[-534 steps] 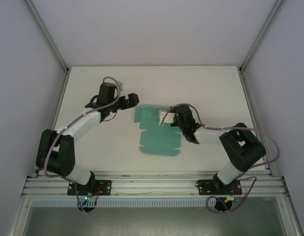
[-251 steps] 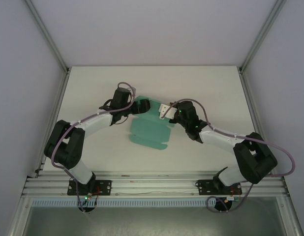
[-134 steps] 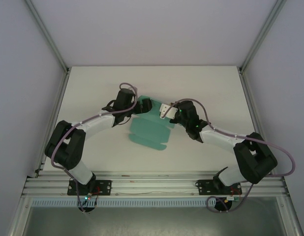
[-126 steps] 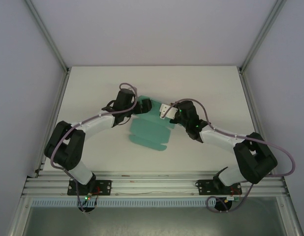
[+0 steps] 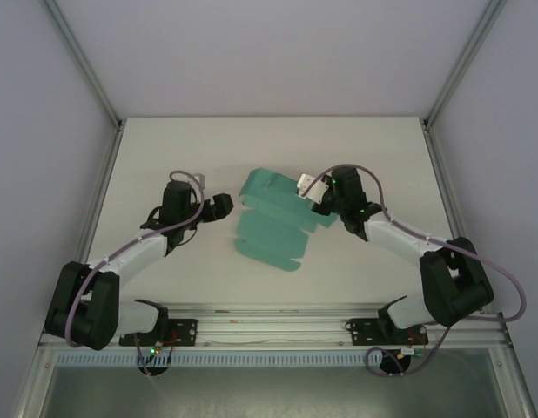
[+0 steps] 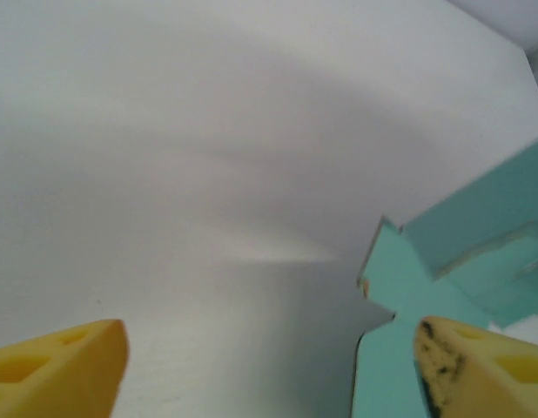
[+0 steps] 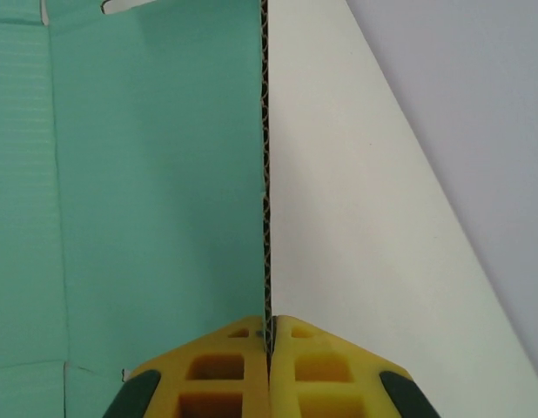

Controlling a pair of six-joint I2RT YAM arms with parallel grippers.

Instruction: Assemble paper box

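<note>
The paper box point(image 5: 267, 235) is a teal-green die-cut card sheet lying mid-table, its far part raised. My right gripper point(image 5: 311, 190) is shut on the sheet's far right edge. In the right wrist view the yellow fingertips point(image 7: 243, 348) pinch the corrugated edge of the card point(image 7: 147, 174), which stands on edge. My left gripper point(image 5: 218, 205) sits just left of the sheet, apart from it and open. In the left wrist view its yellow fingers point(image 6: 60, 379) stand wide with bare table between them, and the paper box point(image 6: 426, 279) reaches in from the right.
The white table point(image 5: 164, 157) is walled by pale panels with metal posts at the back corners. An aluminium rail point(image 5: 269, 326) with both arm bases runs along the near edge. Bare table lies left and behind the sheet.
My left arm has pulled back to the left, off the sheet's far left flap. My right gripper has risen a little, still holding the sheet's edge.
</note>
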